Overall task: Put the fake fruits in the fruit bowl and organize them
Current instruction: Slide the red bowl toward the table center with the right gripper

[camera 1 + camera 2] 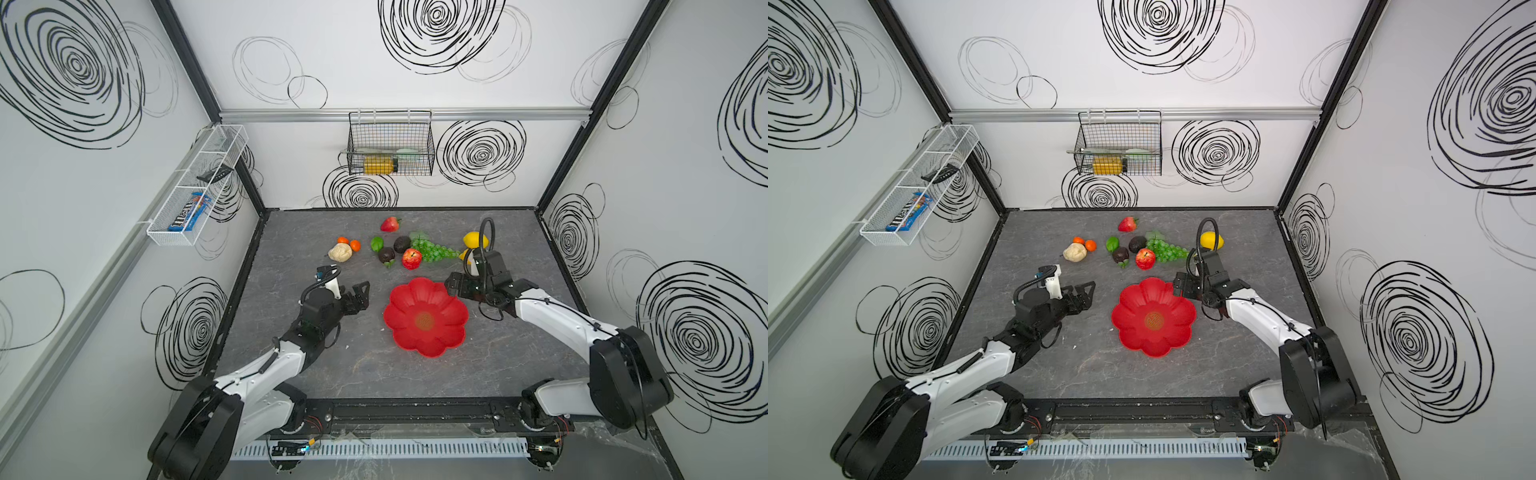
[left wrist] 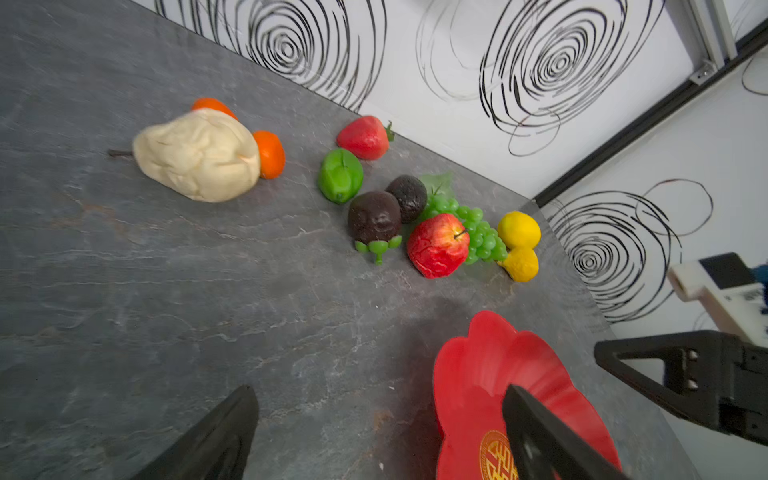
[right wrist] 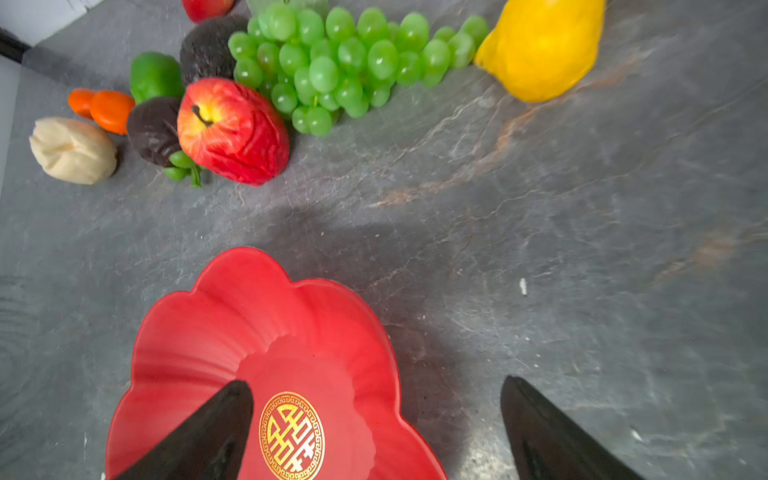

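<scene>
The red flower-shaped fruit bowl [image 1: 405, 301] [image 1: 1133, 307] [image 2: 478, 374] [image 3: 249, 324] sits empty mid-table. The fake fruits lie behind it on the table: strawberry [image 1: 390, 224], two oranges [image 1: 349, 243], cream lumpy piece [image 1: 340, 252], lime [image 1: 377, 243], avocados [image 1: 394, 249], apple [image 1: 411, 258] [image 3: 232, 129], grapes [image 1: 434, 249] [image 3: 340, 62], lemon [image 1: 476, 240] and a pear [image 2: 521, 264] partly hidden by my right arm. My left gripper [image 1: 360, 296] [image 1: 1086, 293] [image 2: 379, 390] hangs open left of the bowl. My right gripper [image 1: 451, 284] [image 1: 1177, 284] [image 3: 376, 380] is open, its jaws astride the bowl's back right rim without touching it.
A black wire basket [image 1: 390, 143] holding a yellow bottle [image 1: 378, 164] hangs on the back wall. A white mesh tray [image 1: 199, 187] is fixed to the left wall. Walls close in three sides of the grey table [image 1: 519, 353].
</scene>
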{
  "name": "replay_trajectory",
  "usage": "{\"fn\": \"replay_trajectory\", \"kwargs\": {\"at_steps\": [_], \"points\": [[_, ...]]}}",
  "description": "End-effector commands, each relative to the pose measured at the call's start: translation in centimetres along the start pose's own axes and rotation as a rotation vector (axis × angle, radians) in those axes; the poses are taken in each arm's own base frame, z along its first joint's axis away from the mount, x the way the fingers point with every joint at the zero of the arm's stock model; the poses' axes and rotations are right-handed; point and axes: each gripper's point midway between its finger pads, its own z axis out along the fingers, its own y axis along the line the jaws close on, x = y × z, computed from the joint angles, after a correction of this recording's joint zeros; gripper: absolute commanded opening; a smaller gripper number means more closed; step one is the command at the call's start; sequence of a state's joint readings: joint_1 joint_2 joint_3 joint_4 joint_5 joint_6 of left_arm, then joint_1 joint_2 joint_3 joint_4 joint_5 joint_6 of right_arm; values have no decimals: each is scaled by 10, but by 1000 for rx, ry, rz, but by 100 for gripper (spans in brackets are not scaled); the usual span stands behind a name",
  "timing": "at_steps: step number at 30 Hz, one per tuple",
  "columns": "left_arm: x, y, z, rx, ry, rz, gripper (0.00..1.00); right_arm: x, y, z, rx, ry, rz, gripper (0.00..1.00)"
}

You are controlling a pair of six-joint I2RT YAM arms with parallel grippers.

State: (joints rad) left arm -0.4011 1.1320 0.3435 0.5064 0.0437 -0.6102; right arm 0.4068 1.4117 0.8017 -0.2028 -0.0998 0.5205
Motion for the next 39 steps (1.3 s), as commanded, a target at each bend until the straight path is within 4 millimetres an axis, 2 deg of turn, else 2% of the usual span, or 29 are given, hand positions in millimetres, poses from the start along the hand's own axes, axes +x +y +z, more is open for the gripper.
{"fn": "replay_trajectory", "kwargs": {"at_steps": [1,5,9,16,30,33,39], "points": [[-6,-30,9,126,23,18,96,6,14,14,-85,60,-32,98],[2,-32,16,141,69,15,96,16,15,28,-94,103,-38,99],[7,-29,21,131,98,0,96,27,30,35,-129,135,-72,100],[16,-19,29,124,147,-47,97,59,57,46,-137,204,-162,99],[22,-12,34,104,183,-75,98,104,121,41,-214,274,-275,99],[22,-10,34,101,181,-81,98,104,119,40,-180,273,-283,100],[18,0,30,75,156,-113,97,76,105,25,-127,192,-281,97]]}}
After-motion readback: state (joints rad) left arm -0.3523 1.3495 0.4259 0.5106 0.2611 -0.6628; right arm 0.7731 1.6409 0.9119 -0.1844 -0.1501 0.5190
